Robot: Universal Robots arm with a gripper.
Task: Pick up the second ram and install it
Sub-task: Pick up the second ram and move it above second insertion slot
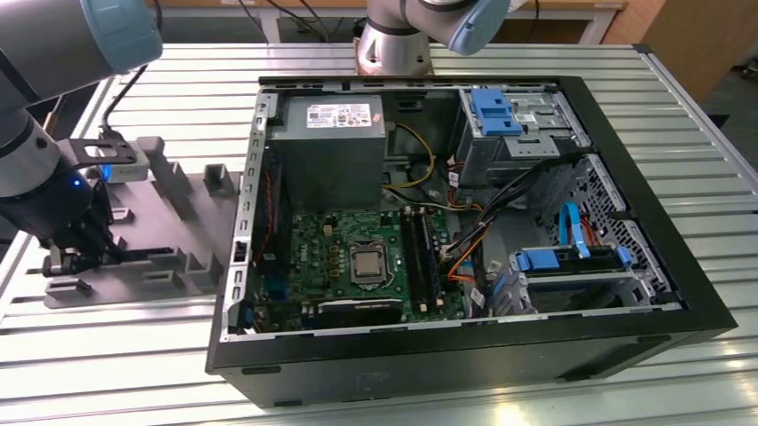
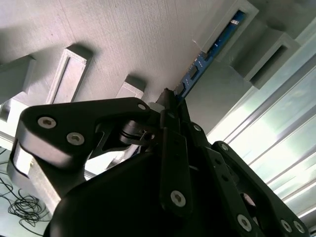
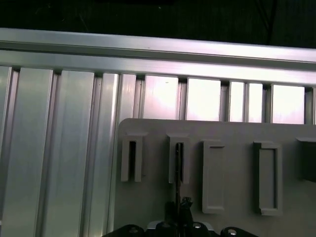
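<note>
Grasping second ram (image 2: 207,55), pincer (image 2: 170,97) clenched, 9 o'clock in exterior view; tilted pull could jam it in holder block (image 3: 171,165).

Matt plastic tray (image 3: 237,131), ribbed metal table (image 3: 49,148)

**Silver-Grey Arm, Blue Caps, Black Gripper**

The gripper (image 2: 170,98) is matte black. Its flat linkage bars have rounded ends, are pinned by silvery round-headed screws (image 2: 177,198), and taper to narrow tips. In the exterior view, the wrist (image 1: 42,209) above the gripper is black with a small blue light (image 1: 78,184). A grey-white box (image 1: 121,165) on a black bracket sits beside it, fed by a black cable (image 1: 119,102). Higher up, the arm (image 1: 24,151) is silver-grey tube with pale blue joint caps (image 1: 119,35).
</note>
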